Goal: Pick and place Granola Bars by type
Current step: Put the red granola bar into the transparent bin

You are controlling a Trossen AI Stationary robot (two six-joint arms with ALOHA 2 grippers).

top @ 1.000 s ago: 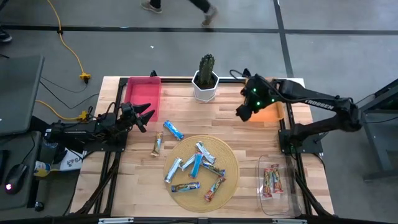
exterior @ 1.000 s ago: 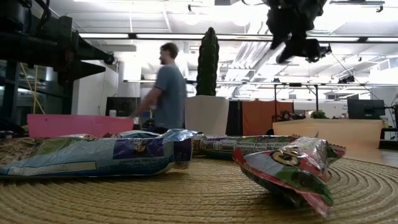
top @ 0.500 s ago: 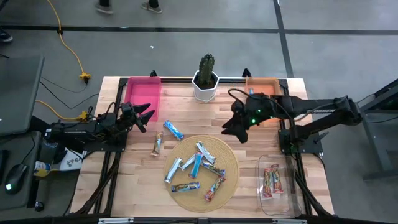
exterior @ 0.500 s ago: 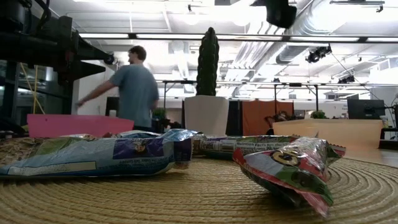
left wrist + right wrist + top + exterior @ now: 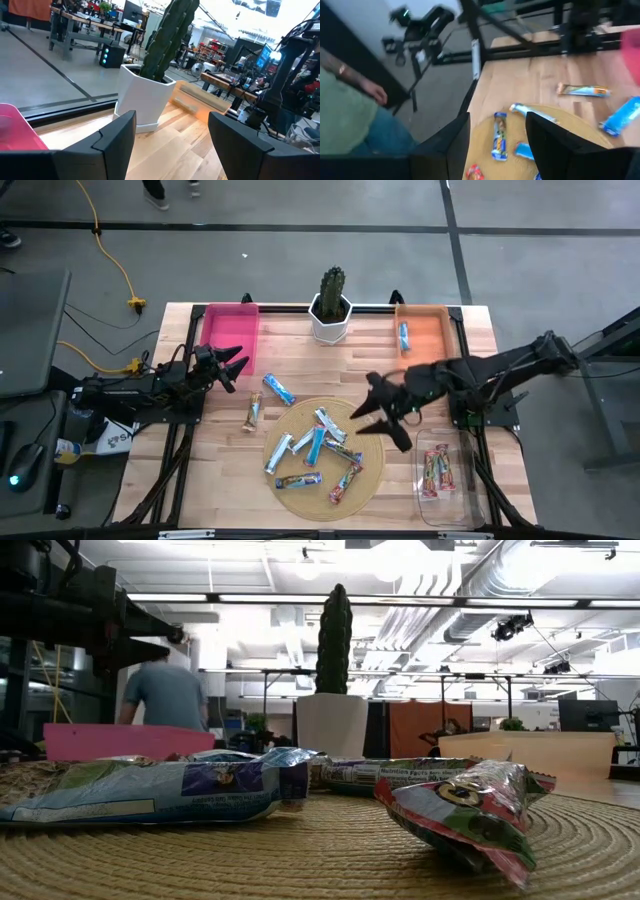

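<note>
Foil-wrapped Granola Bars (image 5: 318,448) mostly lie unsorted on the round woven mat (image 5: 372,442), lower centre (two beside it on the desk (image 5: 300,360)). One sits in the orange bin (image 5: 432,330), some in the clear bin (image 5: 450,500). The right hand (image 5: 375,415), released and empty, hangs over the mat; the left hand (image 5: 235,365) waits, open.

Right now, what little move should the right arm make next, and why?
Probably lower a little toward the round woven mat. The right gripper hangs with open, empty fingers over the mat's edge, and foil-wrapped granola bars lie unsorted there. One blue-and-white bar already sits in the orange bin.
</note>
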